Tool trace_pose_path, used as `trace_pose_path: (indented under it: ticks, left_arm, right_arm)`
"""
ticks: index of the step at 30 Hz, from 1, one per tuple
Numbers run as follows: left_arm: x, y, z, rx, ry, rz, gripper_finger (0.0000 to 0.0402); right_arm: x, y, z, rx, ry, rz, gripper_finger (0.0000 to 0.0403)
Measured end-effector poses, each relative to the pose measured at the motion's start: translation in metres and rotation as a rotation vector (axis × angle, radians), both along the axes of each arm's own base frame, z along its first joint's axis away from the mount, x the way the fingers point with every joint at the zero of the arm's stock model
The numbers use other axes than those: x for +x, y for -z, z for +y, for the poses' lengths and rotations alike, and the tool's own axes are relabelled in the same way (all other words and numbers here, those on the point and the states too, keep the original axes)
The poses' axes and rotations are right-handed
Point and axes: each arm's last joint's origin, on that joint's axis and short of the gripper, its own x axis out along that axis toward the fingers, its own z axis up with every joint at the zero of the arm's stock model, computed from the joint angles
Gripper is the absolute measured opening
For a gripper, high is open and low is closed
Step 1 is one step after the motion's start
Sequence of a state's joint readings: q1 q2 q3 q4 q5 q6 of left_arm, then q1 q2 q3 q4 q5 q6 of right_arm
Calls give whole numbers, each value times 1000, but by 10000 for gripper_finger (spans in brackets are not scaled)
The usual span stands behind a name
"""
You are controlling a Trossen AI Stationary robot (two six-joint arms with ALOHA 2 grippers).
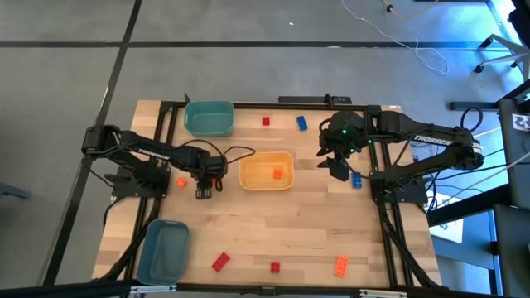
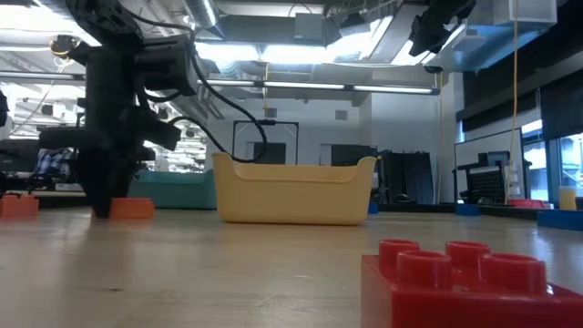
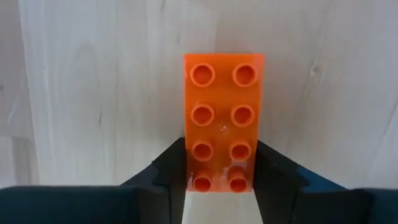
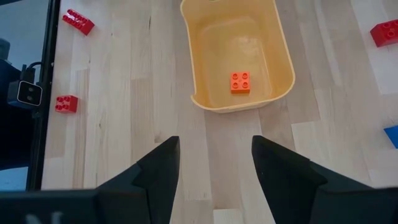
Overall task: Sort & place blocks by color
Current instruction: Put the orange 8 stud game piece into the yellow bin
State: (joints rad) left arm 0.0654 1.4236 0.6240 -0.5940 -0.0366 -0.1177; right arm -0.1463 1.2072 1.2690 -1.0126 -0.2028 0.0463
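In the left wrist view an oblong orange block (image 3: 222, 106) lies studs-up on the wood, and my left gripper (image 3: 221, 150) is shut on its near end. From above, that gripper (image 1: 205, 189) stands left of the yellow-orange bin (image 1: 267, 184) and hides the block. My right gripper (image 1: 338, 163) hangs open, high above the table to the right of the bin, holding nothing. Its wrist view shows a small orange block (image 4: 240, 81) on the bin's floor. Other blocks lie loose: orange (image 1: 180, 182), red (image 1: 266, 121), blue (image 1: 302, 123), blue (image 1: 357, 179). My left gripper pinches the oblong orange block by its two long sides at one end (image 3: 200, 155), one finger (image 3: 166, 173) on each side. The fingers come from above, pointing down, and lie across the block. In the low view the block (image 2: 132, 208) rests flat on the table beside the fingertips.
A teal bin (image 1: 209, 117) stands at the far edge and a blue bin (image 1: 163, 250) at the near left corner. Two red blocks (image 1: 220, 262), (image 1: 275, 267) and an orange one (image 1: 341, 265) lie along the near edge. Bare wood spreads across the middle of the table.
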Motion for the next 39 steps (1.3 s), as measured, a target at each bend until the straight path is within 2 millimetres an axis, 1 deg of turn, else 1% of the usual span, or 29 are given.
trace_pose_path:
  ticks: [4, 7, 8, 10, 13, 16, 20, 22, 25, 28, 32, 35, 39]
  left_arm:
    - [1, -8, 0, -34, -82, -65, 132]
    - [4, -20, 3, -57, -165, -113, 132]
    - [2, -26, 5, -58, -193, -126, 132]
    - [6, -41, 9, -62, -243, -184, 132]
    - [10, -58, 18, -43, -337, -192, 132]
    - [15, -83, 31, -21, -424, -214, 132]
    - [19, -110, 50, 2, -492, -268, 132]
    - [22, -126, 57, 7, -492, -309, 132]
    - [25, -148, 62, -8, -465, -360, 132]
    - [32, -171, 61, 4, -435, -458, 132]
    - [47, -195, 56, 27, -389, -548, 132]
    - [64, -204, 51, 39, -318, -563, 132]
    - [95, -196, 42, 39, -225, -518, 132]
  right_arm:
    - [0, 0, 0, -1, -1, 0, 202]
    - [0, 0, 0, -1, -2, -1, 202]
    - [0, 0, 0, -1, -2, -1, 202]
    - [0, 0, 0, -1, -2, -1, 202]
    - [0, 0, 0, -1, -1, -1, 202]
    - [0, 0, 0, -1, -2, -1, 202]
    - [0, 0, 0, -2, -2, -1, 202]
    - [0, 0, 0, -1, -1, -1, 202]
    - [0, 0, 0, -2, -1, -1, 202]
    - [0, 0, 0, -1, -2, -1, 202]
    - [0, 0, 0, -2, -2, -1, 202]
    - [0, 0, 0, -2, -2, -1, 202]
    - [0, 0, 0, -2, -2, -2, 202]
